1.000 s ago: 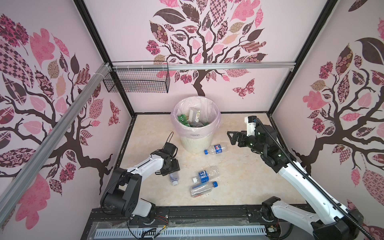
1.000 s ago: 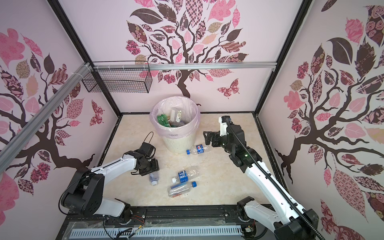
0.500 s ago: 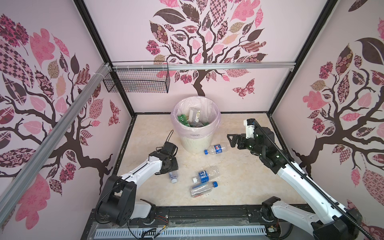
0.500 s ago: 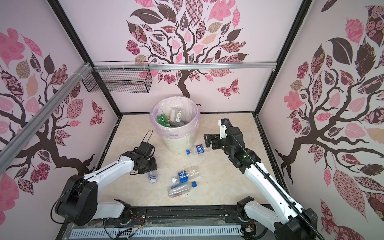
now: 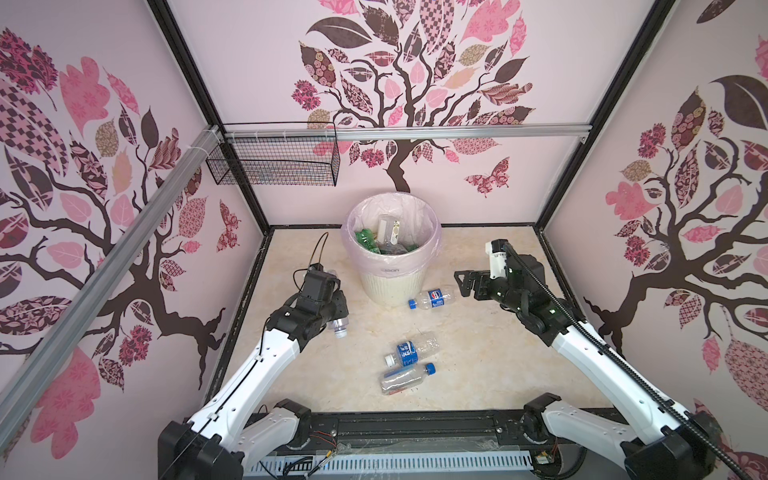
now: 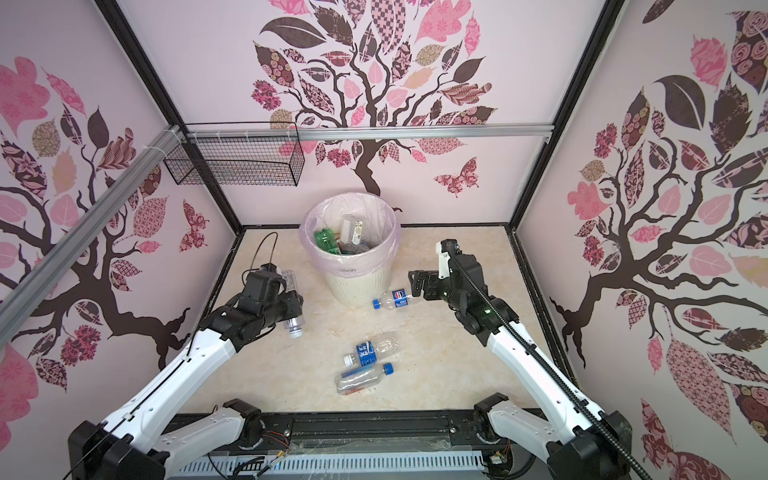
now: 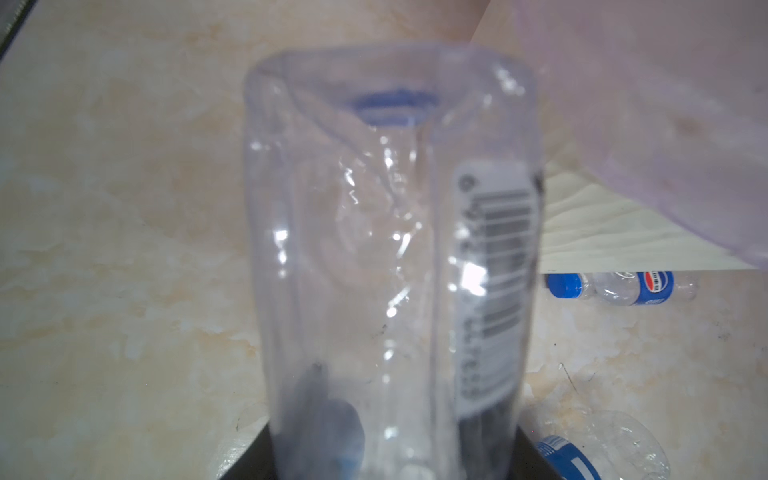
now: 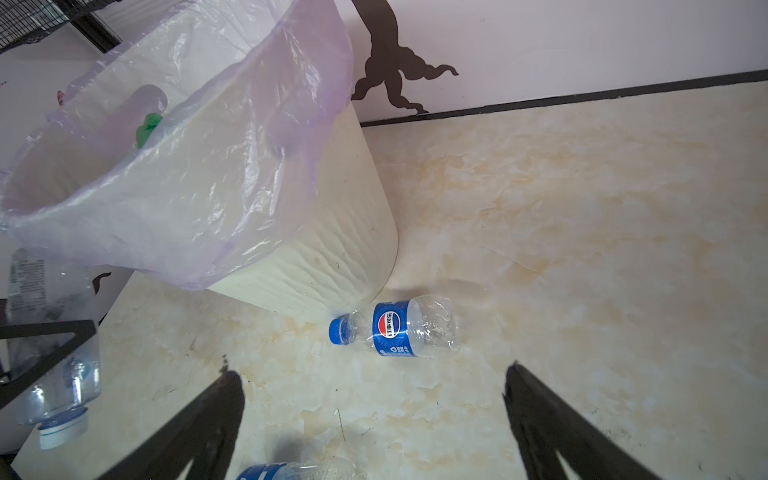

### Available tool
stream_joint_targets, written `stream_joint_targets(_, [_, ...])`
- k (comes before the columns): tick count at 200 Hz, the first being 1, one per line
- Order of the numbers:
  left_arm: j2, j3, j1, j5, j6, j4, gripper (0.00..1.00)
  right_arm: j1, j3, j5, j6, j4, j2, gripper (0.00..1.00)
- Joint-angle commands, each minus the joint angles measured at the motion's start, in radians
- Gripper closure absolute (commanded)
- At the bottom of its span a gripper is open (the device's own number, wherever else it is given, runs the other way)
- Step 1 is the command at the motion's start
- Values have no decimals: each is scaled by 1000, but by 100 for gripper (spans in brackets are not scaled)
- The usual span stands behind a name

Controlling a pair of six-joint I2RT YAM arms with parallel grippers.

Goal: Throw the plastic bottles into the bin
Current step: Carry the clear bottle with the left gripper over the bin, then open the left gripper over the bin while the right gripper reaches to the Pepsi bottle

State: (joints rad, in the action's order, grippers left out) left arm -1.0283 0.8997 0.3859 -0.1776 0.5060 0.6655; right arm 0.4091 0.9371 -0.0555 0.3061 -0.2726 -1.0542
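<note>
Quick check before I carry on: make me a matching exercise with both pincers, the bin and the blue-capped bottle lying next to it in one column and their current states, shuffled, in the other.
Things
1. left pincer
2. right pincer
3. blue-capped bottle
4. bin

States
a. open, holding nothing
b. has green bottles inside
c. shut on a clear bottle
d. lying on its side by the bin's base

Pairs: 1-c, 2-a, 3-d, 4-b
</note>
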Motion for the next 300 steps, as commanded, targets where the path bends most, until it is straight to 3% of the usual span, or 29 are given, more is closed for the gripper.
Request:
stream_joint_targets(1, [72,45,-5,-46,-47,-38,48,0,8,1,-13,-19,-16,0])
stream_joint_targets(75, [353,-24,-9,20,-120,-192,41,0,10,-5,-10,-31,-37,0])
stream_joint_targets(163, [345,21,-9,160,-217,-266,41,0,-8,-3,2,-35,-30,0])
stream_joint_targets(216, [69,285,-10,292,-252,-376,40,0,-31,-13,17,-23,-24,0])
stream_joint_targets(262, [-380,710,-21,366,-175,-449,39,0,-56,6,38,-34,3,0])
stream_joint_targets(281, [-565,931,-37,339,-110,-282,15,-1,-48,37,55,-79,-1,0])
stream_joint_targets(300, [-661,1082,-53,378,-122,-110,13,0,-38,47,59,-129,-10,0])
